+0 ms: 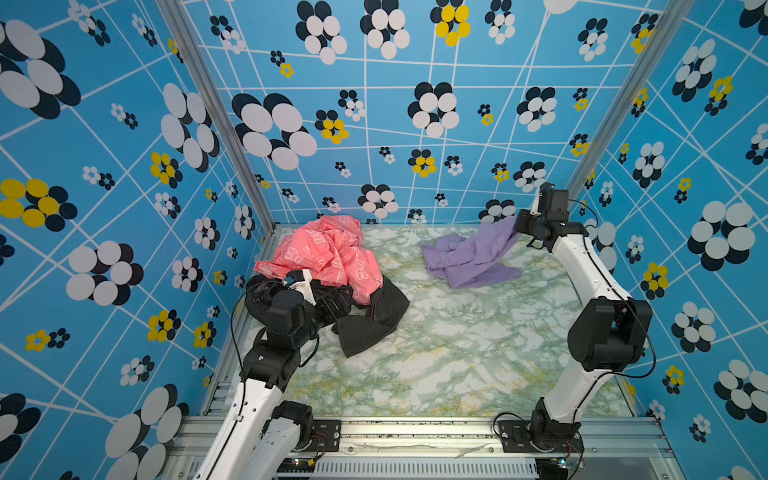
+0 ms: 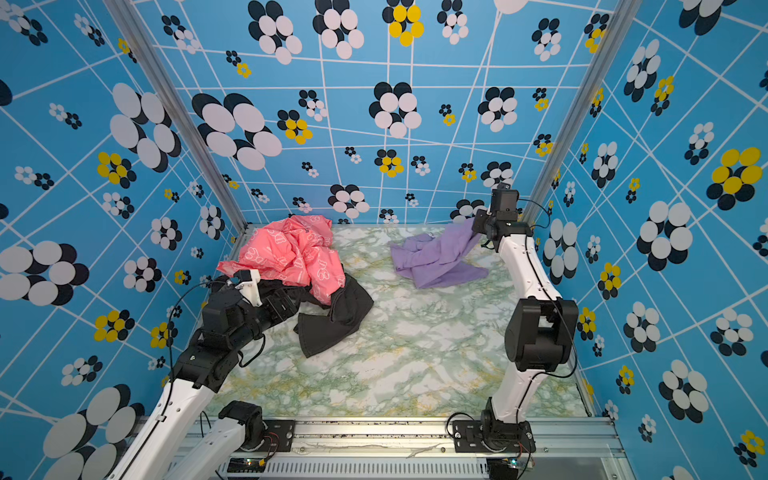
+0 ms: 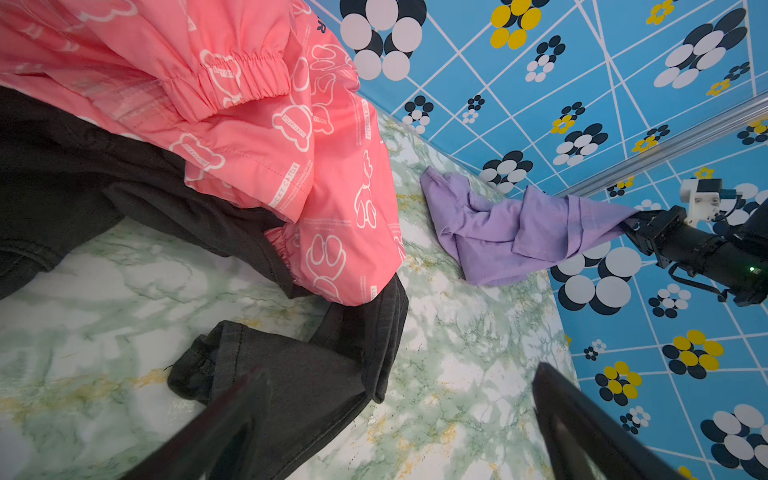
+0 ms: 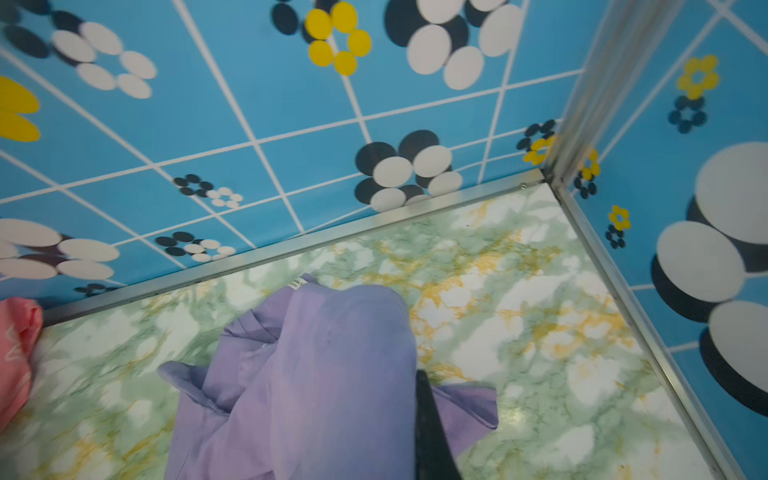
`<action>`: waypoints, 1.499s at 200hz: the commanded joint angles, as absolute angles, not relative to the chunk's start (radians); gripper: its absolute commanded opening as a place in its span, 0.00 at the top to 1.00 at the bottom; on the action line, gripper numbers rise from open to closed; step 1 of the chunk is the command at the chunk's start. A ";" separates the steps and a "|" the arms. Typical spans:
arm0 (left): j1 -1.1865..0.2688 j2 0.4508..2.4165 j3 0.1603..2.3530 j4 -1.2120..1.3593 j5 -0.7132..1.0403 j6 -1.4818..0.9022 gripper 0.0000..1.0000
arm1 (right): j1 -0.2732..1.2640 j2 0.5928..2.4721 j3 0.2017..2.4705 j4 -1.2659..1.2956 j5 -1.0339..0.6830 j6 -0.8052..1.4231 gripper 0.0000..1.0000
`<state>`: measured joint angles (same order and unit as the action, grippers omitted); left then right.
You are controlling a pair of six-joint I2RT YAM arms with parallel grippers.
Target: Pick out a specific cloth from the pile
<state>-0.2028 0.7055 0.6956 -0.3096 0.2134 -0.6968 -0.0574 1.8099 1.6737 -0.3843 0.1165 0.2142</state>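
Now the right gripper [image 1: 518, 234], pinched on one corner of the lavender cloth [image 1: 473, 257], holds it stretched near the back right corner of the table [image 1: 436, 353] — well apart from the pile [image 1: 328, 257] at the left. Lifting higher with a firm pinch should clear the trailing part off the surface. The left gripper [image 3: 399, 372] is spread wide over the black cloth [image 3: 311, 365], holding nothing. White print on the pink cloth [image 3: 249, 137] reads "LUCKY CATTLE"; the lavender cloth's small tag [image 4: 297, 283] is unreadable.

I count three cloths on the worktop [image 1: 457, 357]: one lavender cloth [image 1: 473, 257] at two o'clock, one pink cloth [image 1: 328, 253] and one black cloth [image 1: 374, 328] at ten o'clock. Plus one left arm [image 1: 253, 401], one right arm [image 1: 577, 266].
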 commanded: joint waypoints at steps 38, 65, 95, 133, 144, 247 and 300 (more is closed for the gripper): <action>-0.194 0.701 0.669 -0.301 0.222 -0.700 0.01 | -0.136 1.715 1.555 -0.413 0.251 0.283 0.69; -0.194 0.695 0.679 -0.324 0.217 -0.679 0.01 | -0.162 1.686 1.537 -0.446 0.246 0.328 0.35; -0.193 0.688 0.675 -0.332 0.212 -0.671 0.01 | -0.163 1.594 1.499 -0.415 0.252 0.370 0.17; -0.187 0.682 0.669 -0.334 0.206 -0.664 0.01 | -0.163 1.475 1.447 -0.307 0.171 0.399 0.14; -0.185 0.680 0.670 -0.337 0.205 -0.657 0.01 | -0.162 1.458 1.447 -0.299 0.147 0.400 0.14; -0.152 0.651 0.742 -0.385 0.015 -0.362 0.01 | -0.098 1.202 1.214 -0.188 -0.056 0.381 0.03; -0.148 0.580 0.591 -0.202 -0.105 -0.174 0.01 | -0.068 1.028 0.874 -0.053 -0.082 0.324 0.01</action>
